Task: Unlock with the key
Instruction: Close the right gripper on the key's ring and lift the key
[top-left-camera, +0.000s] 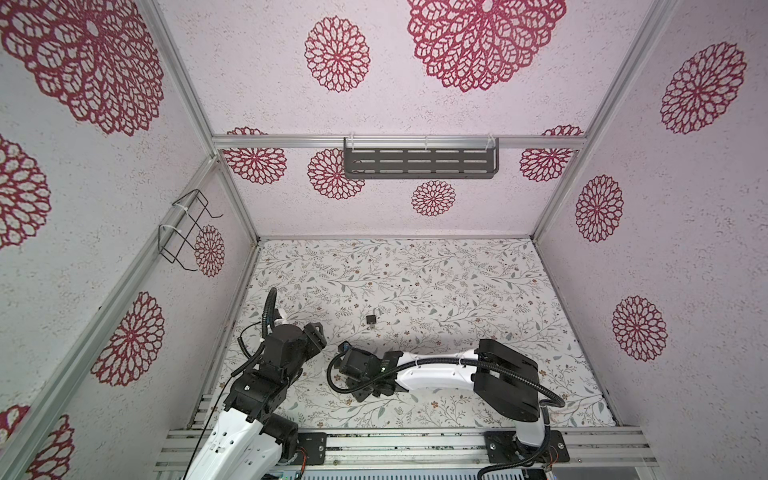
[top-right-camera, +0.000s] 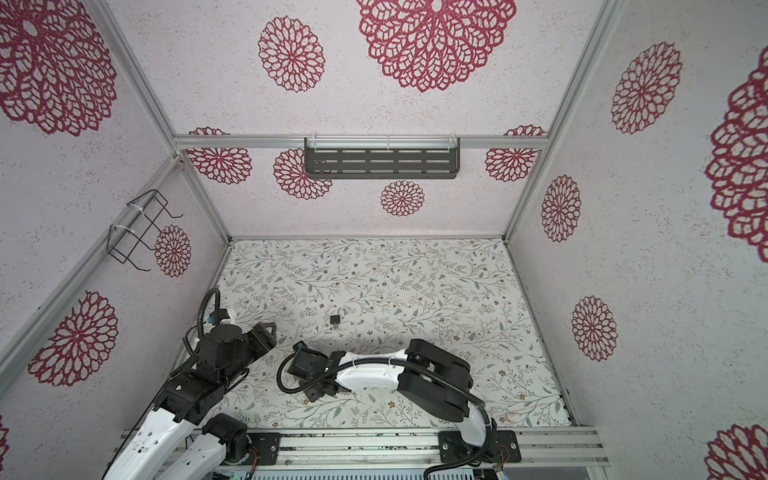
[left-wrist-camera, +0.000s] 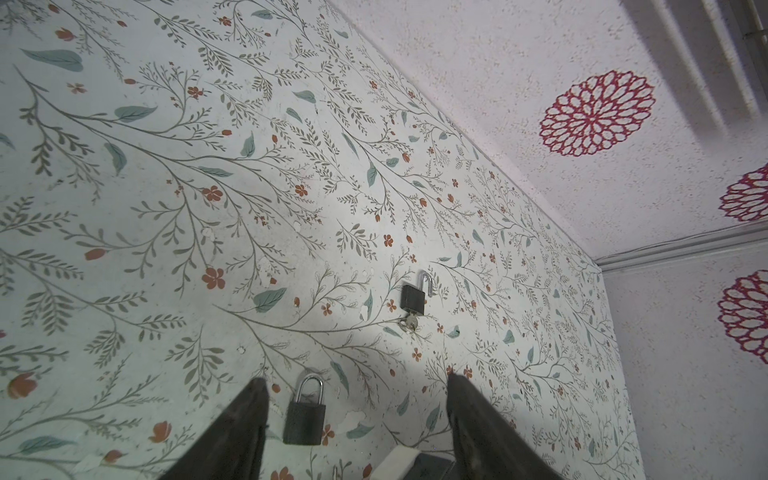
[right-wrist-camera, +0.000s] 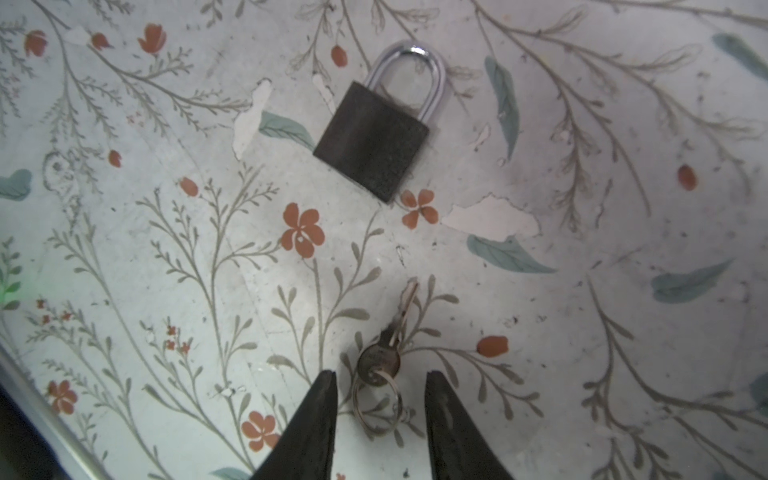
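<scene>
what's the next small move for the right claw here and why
Probably close the right claw on the key. In the right wrist view the key's head lies between the two fingers, which stand apart on either side without touching it. The padlock lies just beyond with its shackle shut, apart from the key.

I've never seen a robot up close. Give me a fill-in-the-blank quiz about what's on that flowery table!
___ dark square metal padlocks lie on the flowery table.
The nearer padlock has its silver shackle ___.
The farther padlock has its shackle ___, with a second key in its base.
The small silver key on a ring lies between the fingers of the ___ claw.
Missing words: two; closed; open; right.
</scene>
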